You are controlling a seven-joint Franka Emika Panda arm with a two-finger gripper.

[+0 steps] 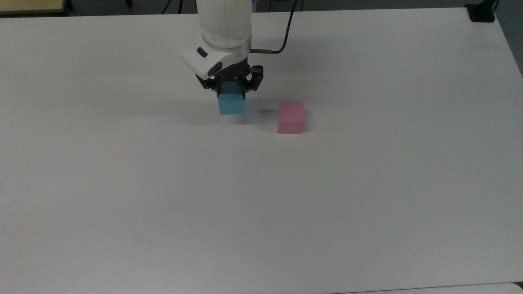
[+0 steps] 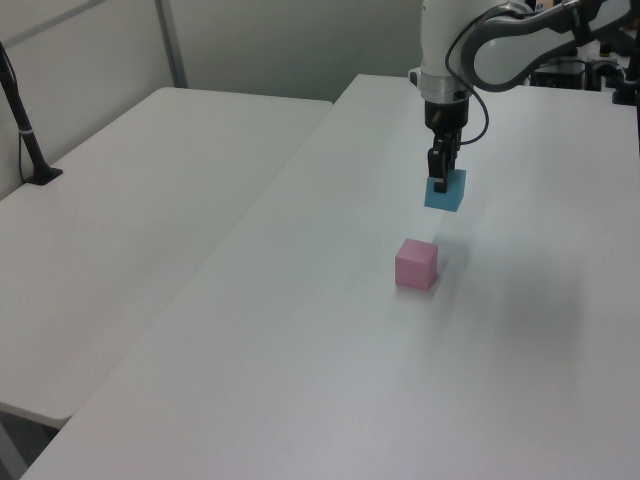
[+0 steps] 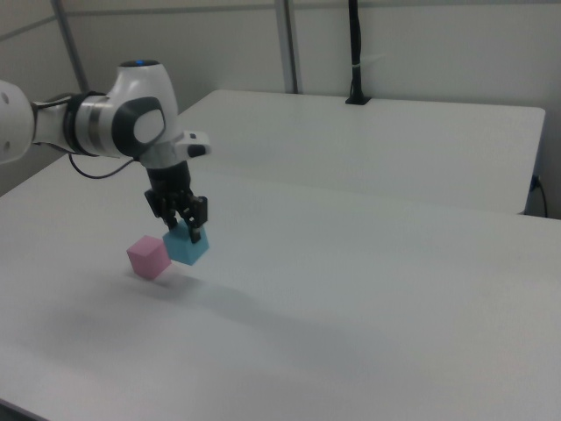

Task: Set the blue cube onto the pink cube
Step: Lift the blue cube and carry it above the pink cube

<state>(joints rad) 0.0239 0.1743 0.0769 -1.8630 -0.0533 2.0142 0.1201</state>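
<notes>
The blue cube [image 1: 232, 104] hangs above the white table, held from above by my gripper [image 1: 231, 90], which is shut on it. Seen from the left view, the blue cube [image 2: 445, 190] floats clear of the table with my gripper [image 2: 438, 180] on its top part. The pink cube [image 1: 291, 117] rests on the table to the top view's right of the blue cube, a short gap apart. The right view has the blue cube [image 3: 186, 246] beside the pink cube [image 3: 147, 256], and my gripper [image 3: 186, 230] above it.
A second white table [image 2: 130, 190] adjoins at the left view's left, with a black post [image 2: 25, 130] on it. A black clamp [image 1: 481, 12] sits at the table's far right corner in the top view. A black cable [image 1: 286, 28] trails from the wrist.
</notes>
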